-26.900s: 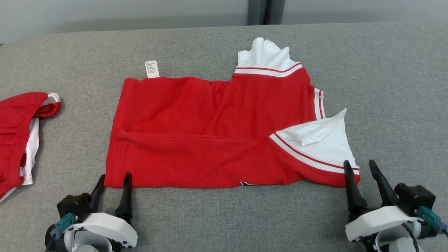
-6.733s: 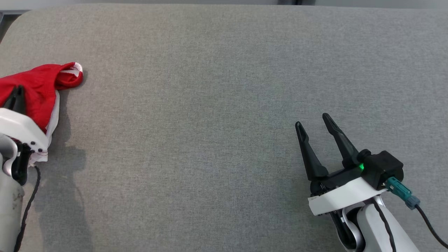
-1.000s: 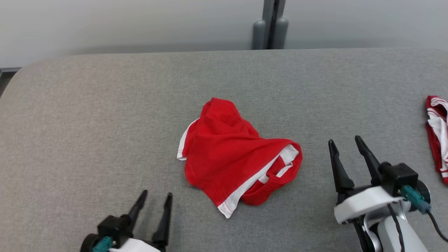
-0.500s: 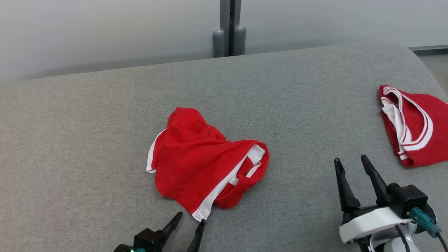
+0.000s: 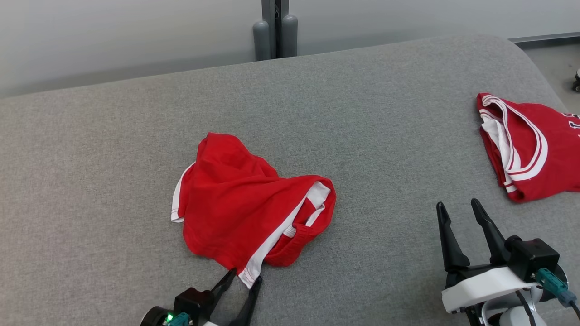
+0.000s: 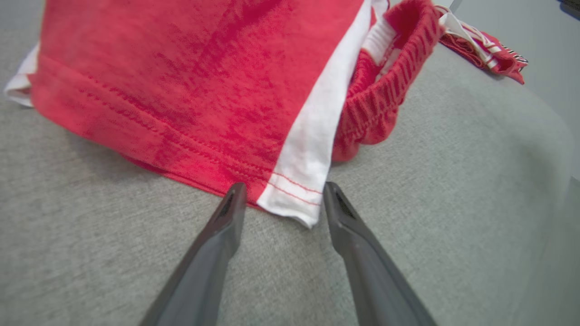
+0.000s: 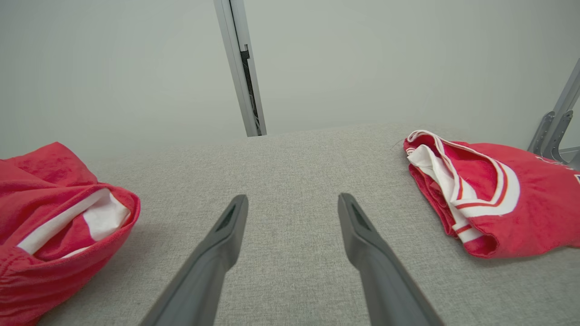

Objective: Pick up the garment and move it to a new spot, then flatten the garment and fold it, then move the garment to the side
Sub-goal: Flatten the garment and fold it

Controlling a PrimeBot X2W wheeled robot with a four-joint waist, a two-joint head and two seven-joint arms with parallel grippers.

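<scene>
The garment is a crumpled pair of red shorts with a white side stripe, lying mid-table. My left gripper sits at its near edge, open. In the left wrist view the white-striped hem corner lies between the two fingertips of my left gripper, and the fingers are not pressing it. The red cloth spreads beyond. My right gripper stands open over bare table to the right, with nothing between its fingers. In the right wrist view the garment lies to the left of my right gripper.
A second red and white garment, folded, lies near the table's right end, also seen as a red bundle in the right wrist view. The grey cloth-covered table has a rounded far right corner. A grey post stands behind it.
The head camera has turned, so the whole picture has shifted left. My left gripper has come forward and right to the garment's near hem corner. The right gripper has risen and shifted a little.
</scene>
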